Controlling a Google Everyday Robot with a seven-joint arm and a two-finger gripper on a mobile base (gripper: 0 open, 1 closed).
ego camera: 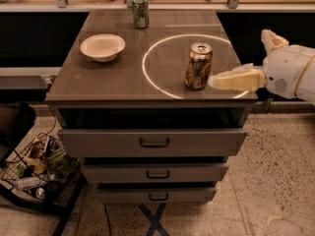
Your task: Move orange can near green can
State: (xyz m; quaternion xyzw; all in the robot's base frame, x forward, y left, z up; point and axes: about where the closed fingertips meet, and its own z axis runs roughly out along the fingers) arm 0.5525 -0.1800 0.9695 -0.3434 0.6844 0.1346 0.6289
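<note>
The orange can point(199, 66), with an orange-brown and gold label and a silver top, stands upright inside a bright ring of light on the dark table top point(113, 77), right of centre. The green can point(140, 11) stands upright at the table's far edge, centre-left. My gripper point(239, 58) comes in from the right well above the table top. It is open: one pale finger point(236, 80) reaches left with its tip just beside the orange can's right side, and the other finger point(270, 39) points up and away. It holds nothing.
A white bowl point(102, 47) sits on the left part of the table. Below the top are three drawers with handles point(154, 142). A wire basket of clutter point(37, 173) stands on the floor at the lower left. A shelf runs along the back.
</note>
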